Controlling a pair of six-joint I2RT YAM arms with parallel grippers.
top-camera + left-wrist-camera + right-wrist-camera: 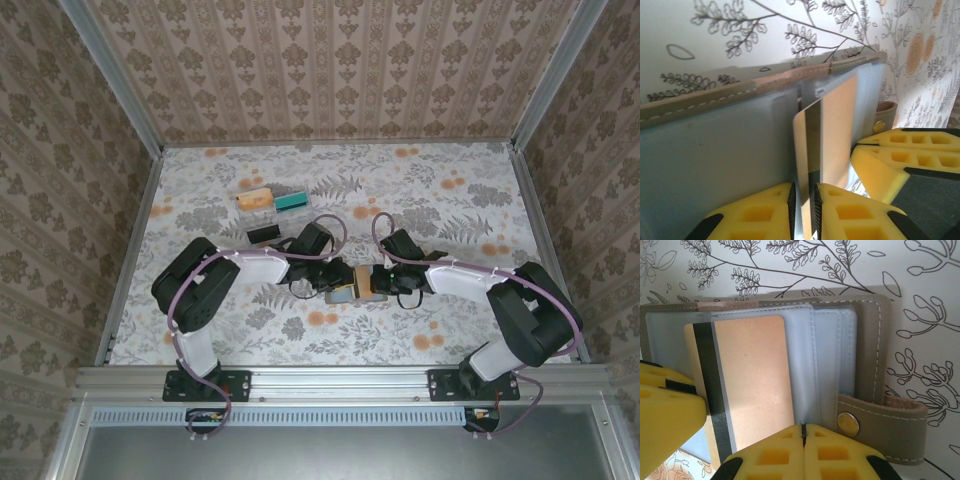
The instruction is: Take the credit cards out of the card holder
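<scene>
The near strip of the bench [300,335], just beyond the arm bases, is open. At mid-bench the two hands meet at the card holder [352,285], which is spread open with its bluish clear sleeves showing. The left hand [802,212] has its jaws part open around the end of a tan card [805,150] with a dark stripe. The card sticks partway out of a sleeve. The right hand [802,442] is squeezed fully together on the holder's edge, just beside the snap tab [875,420]. Farther off to the left, well apart, a clear tray [240,190] holds an orange card [253,199] and a teal card [292,201]. A dark flat piece [263,234] lies beside the tray. The right and far bench runs open to the metal rail [540,230].
</scene>
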